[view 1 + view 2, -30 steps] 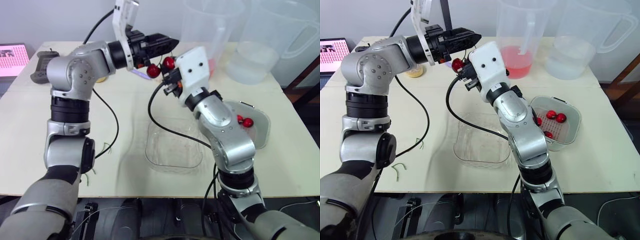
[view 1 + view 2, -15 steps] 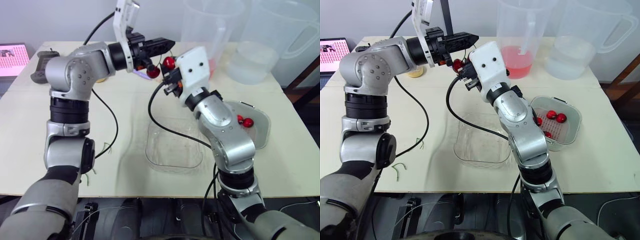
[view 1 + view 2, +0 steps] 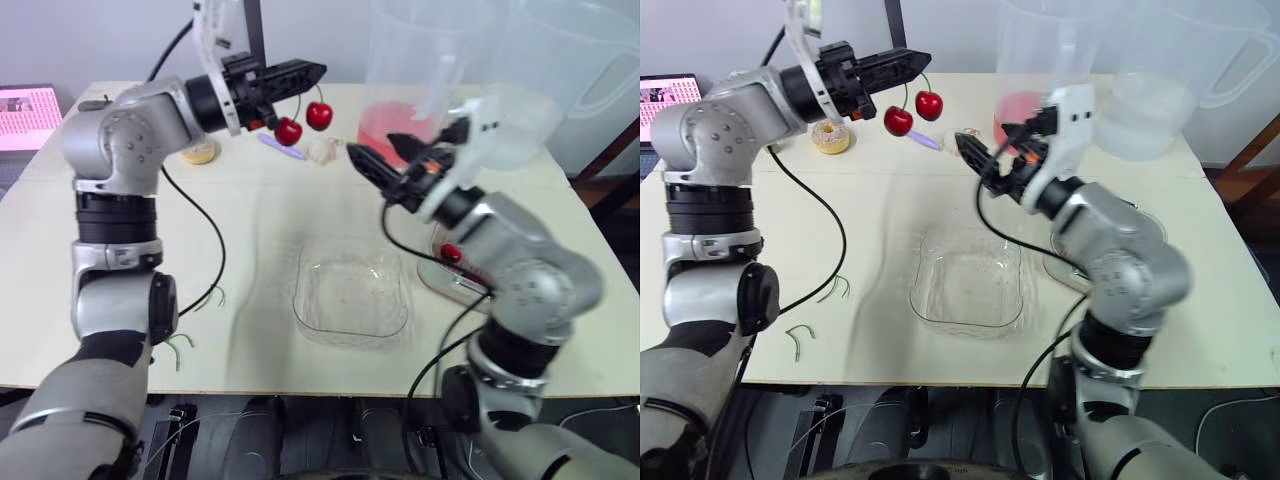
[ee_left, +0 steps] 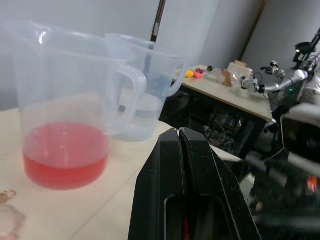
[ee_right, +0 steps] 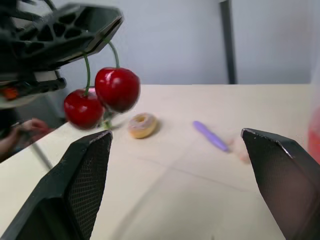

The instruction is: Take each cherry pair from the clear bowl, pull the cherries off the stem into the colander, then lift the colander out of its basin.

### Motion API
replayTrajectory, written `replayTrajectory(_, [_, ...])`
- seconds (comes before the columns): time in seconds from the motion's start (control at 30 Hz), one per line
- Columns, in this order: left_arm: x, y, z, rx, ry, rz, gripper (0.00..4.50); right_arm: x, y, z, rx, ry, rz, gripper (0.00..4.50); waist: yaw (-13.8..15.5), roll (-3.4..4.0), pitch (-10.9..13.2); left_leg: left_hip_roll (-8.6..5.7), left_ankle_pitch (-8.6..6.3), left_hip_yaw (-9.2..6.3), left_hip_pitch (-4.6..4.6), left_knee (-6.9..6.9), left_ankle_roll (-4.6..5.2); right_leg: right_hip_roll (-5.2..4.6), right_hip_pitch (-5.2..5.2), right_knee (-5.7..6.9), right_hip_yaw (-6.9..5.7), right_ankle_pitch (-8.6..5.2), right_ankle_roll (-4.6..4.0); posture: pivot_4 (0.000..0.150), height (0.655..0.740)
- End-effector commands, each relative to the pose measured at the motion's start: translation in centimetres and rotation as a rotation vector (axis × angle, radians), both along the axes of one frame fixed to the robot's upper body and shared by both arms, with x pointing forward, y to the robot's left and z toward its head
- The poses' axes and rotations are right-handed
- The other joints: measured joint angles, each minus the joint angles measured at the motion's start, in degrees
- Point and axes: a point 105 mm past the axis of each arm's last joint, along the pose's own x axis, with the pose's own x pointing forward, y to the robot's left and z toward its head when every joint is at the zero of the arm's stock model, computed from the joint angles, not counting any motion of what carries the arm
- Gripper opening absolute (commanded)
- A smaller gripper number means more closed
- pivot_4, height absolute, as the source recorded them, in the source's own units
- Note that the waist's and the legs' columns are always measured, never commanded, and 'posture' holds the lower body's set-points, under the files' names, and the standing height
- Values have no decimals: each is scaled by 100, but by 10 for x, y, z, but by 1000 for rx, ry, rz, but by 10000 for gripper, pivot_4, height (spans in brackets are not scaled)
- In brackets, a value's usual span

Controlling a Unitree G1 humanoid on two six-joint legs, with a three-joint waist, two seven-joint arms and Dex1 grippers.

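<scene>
Upper left, the left arm reaches out level over the bench (image 3: pixel 240 215), its left gripper (image 3: pixel 318 68) pinching the stems of the dangling cherry pair (image 3: pixel 319 115). Right of centre, the raised right gripper (image 3: pixel 368 143) is spread wide, facing the cherries.

You have no text, number or brand here that you can read. The pink screen (image 3: pixel 25 104) at the far left edge of the worktop (image 3: pixel 262 200) carries dark marks, but they are too small for you to make out.
</scene>
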Motion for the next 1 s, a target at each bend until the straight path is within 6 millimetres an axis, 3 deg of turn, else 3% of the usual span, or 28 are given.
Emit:
replayTrajectory(0.03, [-22, -6, -6, 52, -59, -138, 0, -19, 2, 12, 13, -117, 132, 43970, -7, -2, -1, 0, 0, 1, 3, -3, 0, 0, 1, -1, 0, -11, -19, 1500, 7321])
replayTrajectory(0.13, [-37, -10, -14, 64, -54, -237, 0, -37, 6, 0, 13, -4, 360, 43970, -27, 1, 1, 3, 0, -4, 8, -4, 0, 7, 3, 4, 0, -11, -19, 1500, 7321])
replayTrajectory(0.23, [-50, -13, -18, 74, -48, -303, 0, -45, 9, 2, 29, 24, 455, 43970, -25, 1, 1, 4, 0, -4, 6, 2, 0, 7, 3, 5, 2, -10, -20, 1500, 7321])
replayTrajectory(0.83, [-69, -20, -20, 78, -44, -371, 0, -43, 45, 3, 111, 70, 530, 43970, -13, 1, 1, 3, 0, -5, 6, 4, 0, 6, 4, 4, 1, -11, -19, 1500, 7321])
replayTrajectory(0.93, [-69, -22, -19, 76, -46, -372, 0, -42, 48, 3, 125, 78, 532, 35770, -12, 1, 1, 3, 0, -5, 5, 4, 0, 6, 4, 3, 1, -11, -19, 1500, 7321])
replayTrajectory(1.0, [-69, -22, -19, 75, -47, -373, 0, -42, 50, 3, 126, 78, 534, 26122, -12, 1, 1, 3, 0, -5, 5, 4, 0, 6, 4, 4, 1, -11, -19, 1500, 7321])
